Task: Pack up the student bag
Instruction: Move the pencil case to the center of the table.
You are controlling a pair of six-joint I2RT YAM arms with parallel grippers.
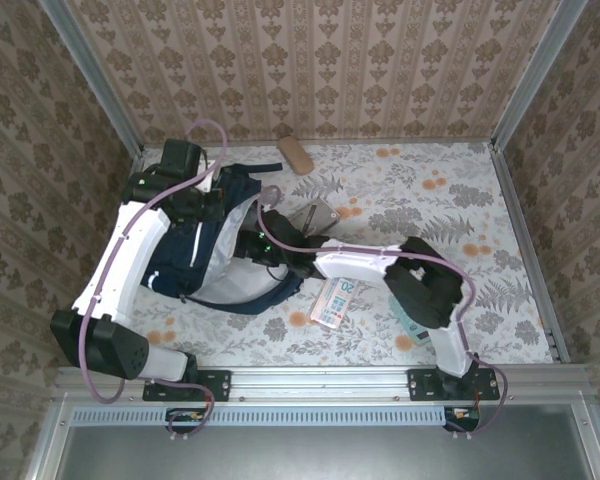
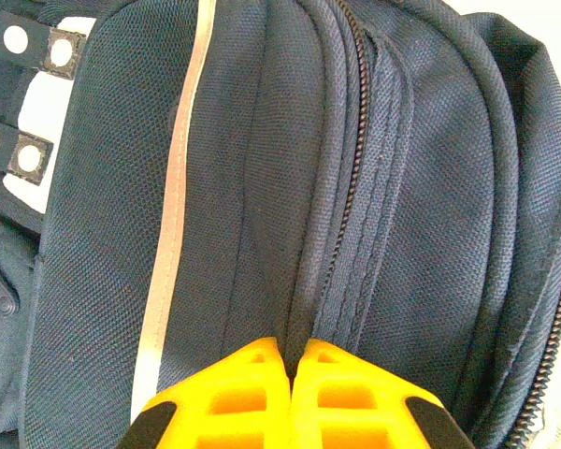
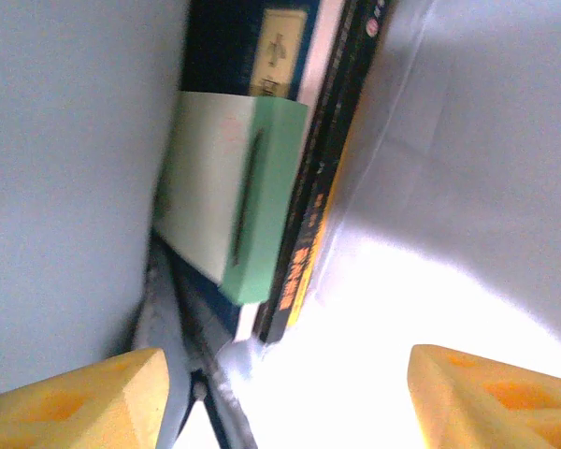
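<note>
Left tool point(image 2: 290, 363) pinches the navy, white-striped student bag point(image 2: 430, 206)

We see a navy bag point(image 2: 430, 215) with a thin white stripe point(image 2: 173, 234), and a pale green box point(image 3: 234, 206). The table point(image 1: 430, 200) carries grey leaves and orange flowers; the walls point(image 1: 330, 60) carry a beige ornament pattern.

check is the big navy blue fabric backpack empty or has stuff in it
Not empty. Inside the navy blue fabric backpack, against its pale grey lining, sit a pale green block and a thin black-spined book.
</note>
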